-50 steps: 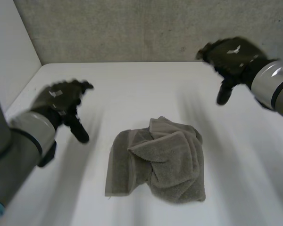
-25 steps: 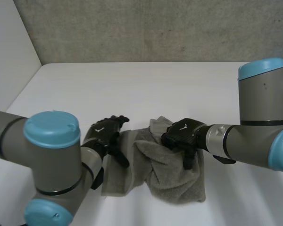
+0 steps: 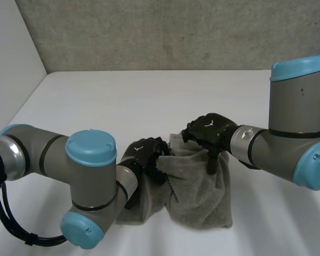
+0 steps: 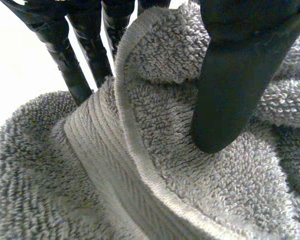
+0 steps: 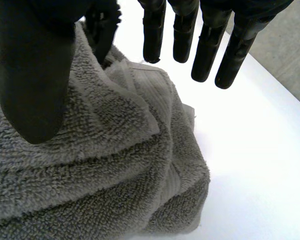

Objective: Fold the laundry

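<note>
White table (image 3: 149,96); towel (image 3: 197,192) crumpled, no fold made. Left hand (image 3: 144,154) pinches towel's left hem; right hand (image 3: 205,130), fingers (image 5: 205,45) spread, thumb over towel's upper right part. All folding remains.

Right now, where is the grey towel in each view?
Head view: towel bunched mid-table between left hand and right hand.
Left wrist view: its hemmed fold pinched between that hand's thumb and fingers.
Right wrist view: heaped under the thumb, straight fingers past its edge.
Shared landmark: the white table.
</note>
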Controlling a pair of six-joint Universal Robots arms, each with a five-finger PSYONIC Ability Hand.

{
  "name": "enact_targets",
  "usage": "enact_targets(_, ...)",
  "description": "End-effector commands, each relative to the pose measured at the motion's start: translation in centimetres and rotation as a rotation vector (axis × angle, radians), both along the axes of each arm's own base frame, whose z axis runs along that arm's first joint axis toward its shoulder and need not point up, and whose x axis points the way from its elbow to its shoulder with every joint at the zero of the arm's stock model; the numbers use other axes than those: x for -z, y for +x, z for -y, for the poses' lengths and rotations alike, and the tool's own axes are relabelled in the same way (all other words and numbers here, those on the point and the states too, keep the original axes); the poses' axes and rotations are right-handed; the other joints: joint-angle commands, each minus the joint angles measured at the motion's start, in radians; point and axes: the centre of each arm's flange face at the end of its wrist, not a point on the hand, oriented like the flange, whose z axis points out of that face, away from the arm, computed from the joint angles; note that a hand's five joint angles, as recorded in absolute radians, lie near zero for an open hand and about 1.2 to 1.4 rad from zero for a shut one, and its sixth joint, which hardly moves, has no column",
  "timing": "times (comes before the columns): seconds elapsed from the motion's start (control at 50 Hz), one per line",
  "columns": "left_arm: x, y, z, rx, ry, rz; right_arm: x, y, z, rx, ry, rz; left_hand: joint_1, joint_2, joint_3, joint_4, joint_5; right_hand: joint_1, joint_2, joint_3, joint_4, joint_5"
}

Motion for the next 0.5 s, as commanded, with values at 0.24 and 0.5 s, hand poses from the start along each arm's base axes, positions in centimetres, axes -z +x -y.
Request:
enact_targets(0.24, 0.4, 0.7, -0.4, -0.017, 0.006, 0.033, 2.1, -0.1, 2.2, 0.081, 0.227, 0.025, 0.095, 0.095, 0.096, 0.095, 0.098, 0.010, 0.010, 0.017, 0.025, 0.056)
enact_targets(0.5, -0.4, -0.4, 0.8, 0.031, -0.109, 0.090, 0.9, 1.3, 4.6, 0.088, 0.178, 0.066, 0.713, 0.713, 0.714, 0.713, 0.716, 1.000, 1.000, 1.007, 1.015, 1.046)
